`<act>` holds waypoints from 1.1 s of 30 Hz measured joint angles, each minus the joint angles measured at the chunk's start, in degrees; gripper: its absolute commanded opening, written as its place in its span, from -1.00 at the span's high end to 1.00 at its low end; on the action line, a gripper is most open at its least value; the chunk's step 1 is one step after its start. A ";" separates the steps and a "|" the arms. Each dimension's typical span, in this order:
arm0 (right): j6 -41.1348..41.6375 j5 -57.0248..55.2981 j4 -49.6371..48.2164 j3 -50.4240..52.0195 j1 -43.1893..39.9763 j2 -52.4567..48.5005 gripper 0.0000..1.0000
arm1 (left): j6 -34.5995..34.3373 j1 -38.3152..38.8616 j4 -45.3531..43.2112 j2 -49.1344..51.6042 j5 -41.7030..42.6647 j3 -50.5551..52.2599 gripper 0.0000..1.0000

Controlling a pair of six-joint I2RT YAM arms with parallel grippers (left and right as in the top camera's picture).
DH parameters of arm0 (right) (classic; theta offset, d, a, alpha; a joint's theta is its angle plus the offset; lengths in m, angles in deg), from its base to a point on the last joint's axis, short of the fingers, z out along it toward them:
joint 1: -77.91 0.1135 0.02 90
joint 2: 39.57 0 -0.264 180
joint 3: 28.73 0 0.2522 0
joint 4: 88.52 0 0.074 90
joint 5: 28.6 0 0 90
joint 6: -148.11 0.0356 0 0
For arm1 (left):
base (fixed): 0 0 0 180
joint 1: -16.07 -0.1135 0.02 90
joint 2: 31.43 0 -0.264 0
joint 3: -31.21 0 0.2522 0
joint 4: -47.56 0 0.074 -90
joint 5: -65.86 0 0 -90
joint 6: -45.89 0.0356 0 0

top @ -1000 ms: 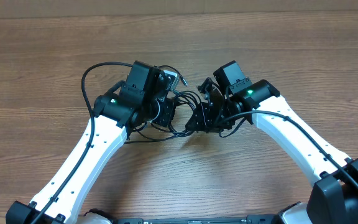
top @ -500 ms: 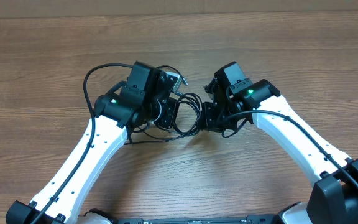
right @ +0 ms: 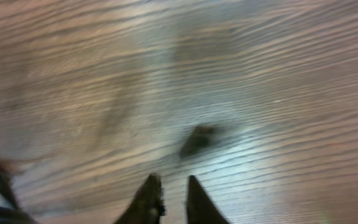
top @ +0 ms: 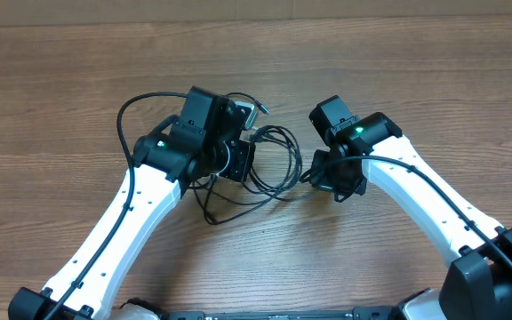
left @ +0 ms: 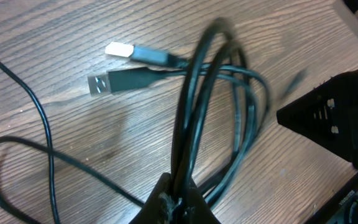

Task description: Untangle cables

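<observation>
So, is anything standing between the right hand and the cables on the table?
Nothing visible does. Only bare table lies between the empty right hand and the cables, which the left hand holds pinched.

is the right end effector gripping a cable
No, the right wrist view shows only bare table between the slightly parted fingertips of the right end effector; the cables lie to its side.
</observation>
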 measured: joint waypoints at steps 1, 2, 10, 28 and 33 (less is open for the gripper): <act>0.31 -0.61 -0.02 0.00 0.00 0.00 0.29 | 0.00 0.00 -0.02 0.00 -0.13 0.00 0.91; 0.61 -1.27 0.02 0.00 0.00 0.00 0.20 | 0.00 -0.04 -0.02 0.00 -0.22 0.00 0.91; -3.37 1.70 -4.59 0.04 0.00 0.00 -0.11 | 0.00 -0.04 -0.13 0.00 -0.39 0.00 0.91; -20.46 18.34 -14.60 0.07 -0.02 0.00 0.05 | 0.07 -0.04 0.09 0.00 0.57 0.00 0.92; -20.59 17.11 -15.39 0.07 -0.02 0.00 0.45 | 0.09 -0.04 0.04 -0.35 1.57 0.00 0.91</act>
